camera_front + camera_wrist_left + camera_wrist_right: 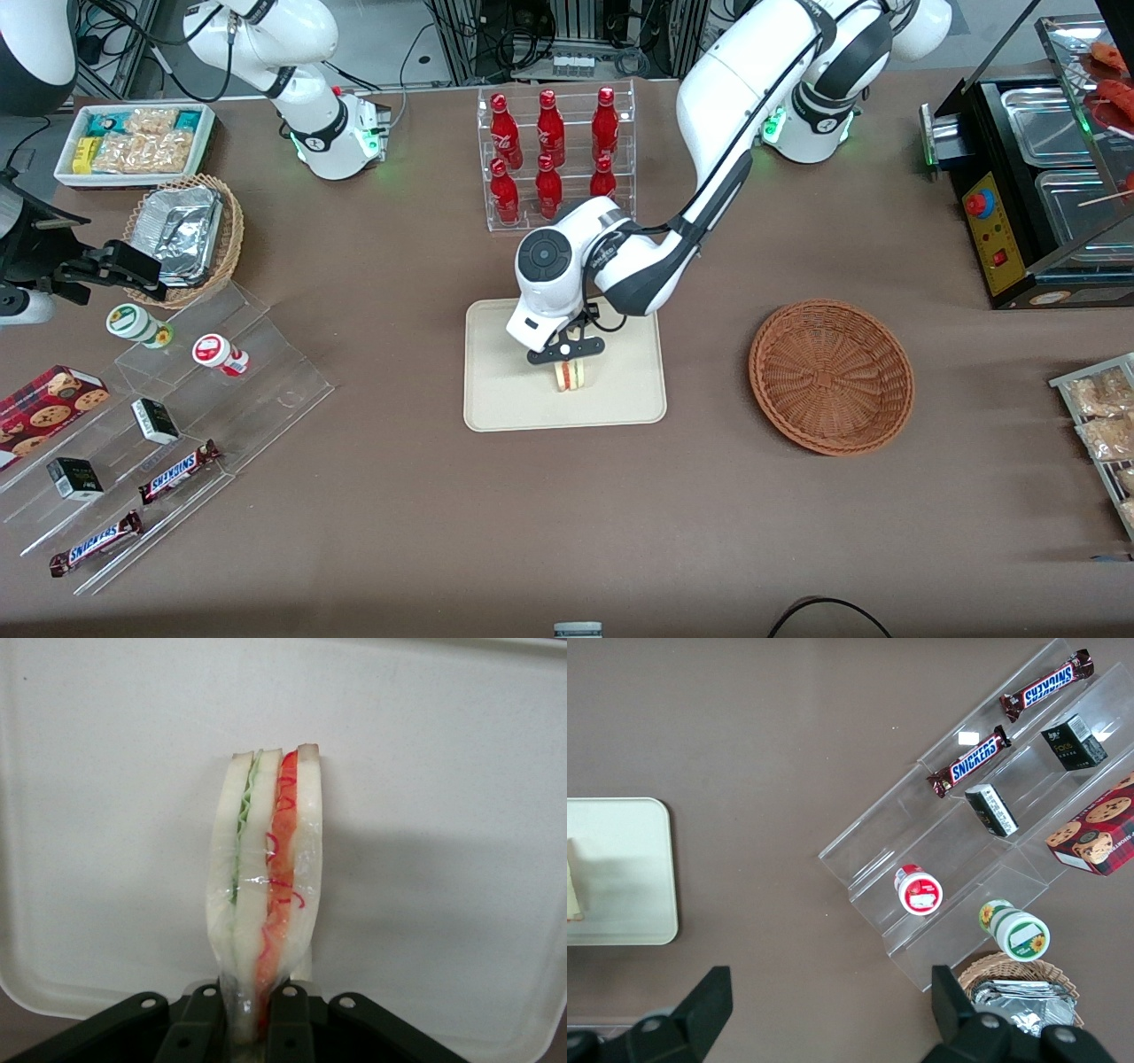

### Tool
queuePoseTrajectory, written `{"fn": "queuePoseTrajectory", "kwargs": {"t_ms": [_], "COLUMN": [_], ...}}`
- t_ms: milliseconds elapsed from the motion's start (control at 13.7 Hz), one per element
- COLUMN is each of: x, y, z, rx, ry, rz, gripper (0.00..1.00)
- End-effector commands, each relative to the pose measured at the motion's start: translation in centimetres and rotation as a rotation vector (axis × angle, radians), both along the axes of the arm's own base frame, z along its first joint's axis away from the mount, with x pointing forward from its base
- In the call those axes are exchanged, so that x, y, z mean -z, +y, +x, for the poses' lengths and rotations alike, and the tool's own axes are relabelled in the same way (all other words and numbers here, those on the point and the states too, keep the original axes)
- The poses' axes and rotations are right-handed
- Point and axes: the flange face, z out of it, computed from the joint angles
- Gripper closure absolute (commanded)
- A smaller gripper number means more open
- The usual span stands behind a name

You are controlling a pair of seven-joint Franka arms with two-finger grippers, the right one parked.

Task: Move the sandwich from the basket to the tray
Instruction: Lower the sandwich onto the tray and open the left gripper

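The sandwich (567, 376), a clear-wrapped wedge of white bread with red and green filling, stands on edge over the middle of the cream-beige tray (505, 408). My left gripper (566, 357) is directly above it and shut on its upper end. In the left wrist view the sandwich (266, 877) runs out from between the two black fingers (297, 1028) over the pale tray (443, 815). I cannot tell whether its lower edge touches the tray. The reddish-brown wicker basket (831, 376) lies empty beside the tray, toward the working arm's end. The tray also shows in the right wrist view (629, 877).
A clear rack of red bottles (554, 151) stands just farther from the front camera than the tray. A clear stepped stand (159, 425) with snacks, a tan basket of foil trays (182, 235) and a white snack bin (133, 142) lie toward the parked arm's end. A black warmer (1036, 177) stands toward the working arm's end.
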Motion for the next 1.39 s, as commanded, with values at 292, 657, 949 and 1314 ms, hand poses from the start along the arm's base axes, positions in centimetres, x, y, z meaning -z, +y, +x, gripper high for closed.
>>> {"fn": "queuePoseTrajectory", "kwargs": {"t_ms": [292, 657, 949, 1314], "x": [-0.1, -5.0, -8.7, -12.1], "y": [-0.4, 0.3, 0.8, 7.0], "z": [0.8, 1.5, 2.1, 6.1], "rx": [-0.047, -0.079, -0.038, 0.188], "ry": [-0.018, 0.03, 0.049, 0.085], "rz": [-0.002, -0.02, 0.009, 0.0], "gripper": [0.0, 0.0, 0.0, 0.0]}}
